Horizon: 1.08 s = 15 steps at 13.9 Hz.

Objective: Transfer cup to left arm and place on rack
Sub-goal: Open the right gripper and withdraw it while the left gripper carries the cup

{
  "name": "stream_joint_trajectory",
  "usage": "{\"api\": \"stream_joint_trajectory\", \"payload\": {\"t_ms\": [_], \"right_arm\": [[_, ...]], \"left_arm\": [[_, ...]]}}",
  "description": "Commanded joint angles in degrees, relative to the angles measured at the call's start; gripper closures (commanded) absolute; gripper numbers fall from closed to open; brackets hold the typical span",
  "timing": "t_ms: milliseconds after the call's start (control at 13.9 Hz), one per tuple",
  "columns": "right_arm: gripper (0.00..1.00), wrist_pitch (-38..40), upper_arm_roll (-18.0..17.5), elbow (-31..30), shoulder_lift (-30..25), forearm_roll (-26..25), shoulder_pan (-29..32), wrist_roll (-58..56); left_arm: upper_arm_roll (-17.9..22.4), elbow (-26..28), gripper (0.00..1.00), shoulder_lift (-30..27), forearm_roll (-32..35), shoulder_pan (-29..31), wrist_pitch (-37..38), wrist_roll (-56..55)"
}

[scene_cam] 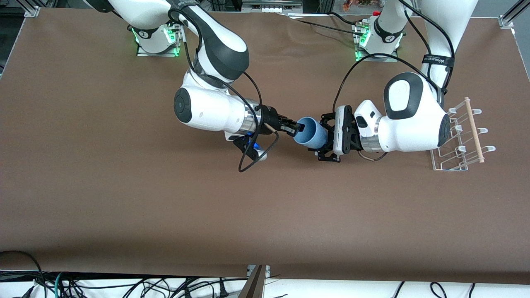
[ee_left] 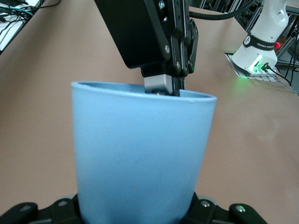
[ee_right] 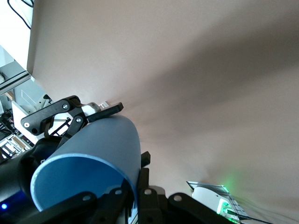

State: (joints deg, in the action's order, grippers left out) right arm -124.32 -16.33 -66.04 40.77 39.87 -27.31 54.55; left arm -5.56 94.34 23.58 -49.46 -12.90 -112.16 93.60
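The light-blue cup (scene_cam: 310,133) hangs on its side above the middle of the table, between the two grippers. My right gripper (scene_cam: 295,127), slim and black, is shut on the cup's rim, one finger inside and one outside; the left wrist view shows it (ee_left: 163,86) pinching the rim. My left gripper (scene_cam: 325,138), on the white boxy hand, grips the cup, its black fingers (ee_right: 70,109) standing on either side of the cup's base end. The cup fills the left wrist view (ee_left: 140,158) and shows in the right wrist view (ee_right: 103,140). The white wire rack (scene_cam: 463,136) with its wooden dowel (scene_cam: 474,128) stands at the left arm's end.
The brown table (scene_cam: 165,207) stretches wide toward the front camera. The arm bases with green lights (scene_cam: 155,39) (scene_cam: 377,41) stand along the top. A black cable loop (scene_cam: 256,157) hangs under the right wrist.
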Motion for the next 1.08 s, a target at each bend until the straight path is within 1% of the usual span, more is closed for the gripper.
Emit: {"api": "stream_joint_trajectory", "payload": {"t_ms": [0,72,144,287,431,575,647,862,934,1006], "right_arm": [[0.73,0.7,-0.9,1.5,0.6,0.7,0.5,0.6],[0.18,0.7,-0.9,1.5,0.5,0.7,0.5,0.6],[0.0,0.8,-0.8,1.4,0.5,0.6,0.6,0.5],[0.0,1.7,-0.7,1.4,0.4,0.6,1.9,0.4],[0.0,5.7,-0.9,1.6,0.3,0.4,5.2,-0.1],[0.0,8.5,-0.2,1.5,-2.1,-0.3,7.9,-0.1],[0.0,10.8,0.0,1.5,-3.1,-1.9,9.9,-1.0],[0.0,22.0,0.1,1.4,-5.2,-9.3,15.4,-10.6],[0.0,25.0,0.2,1.2,-6.0,-13.6,17.0,-13.7],[0.0,27.6,0.2,1.0,-6.9,-18.3,18.3,-16.2]], "left_arm": [[-0.2,1.3,1.0,-1.6,-1.8,0.3,0.6,1.8],[-0.2,1.3,1.0,-1.6,-1.7,0.4,0.8,1.4],[-0.1,1.2,1.0,-1.6,-1.7,0.5,1.4,1.3],[-0.1,1.2,1.0,-1.7,-1.5,0.8,2.2,1.1],[0.4,0.9,1.0,-1.7,-1.0,1.2,4.3,1.0],[0.6,0.8,1.0,-2.0,0.1,2.8,6.5,-0.6],[0.6,0.7,1.0,-2.1,2.5,3.7,7.7,-2.1],[0.6,-0.1,1.0,-3.3,13.6,6.2,11.7,-11.4],[0.7,-1.2,1.0,-3.4,16.7,6.5,14.0,-14.3],[0.7,-2.6,1.0,-3.4,21.3,6.6,16.6,-17.4]]}}
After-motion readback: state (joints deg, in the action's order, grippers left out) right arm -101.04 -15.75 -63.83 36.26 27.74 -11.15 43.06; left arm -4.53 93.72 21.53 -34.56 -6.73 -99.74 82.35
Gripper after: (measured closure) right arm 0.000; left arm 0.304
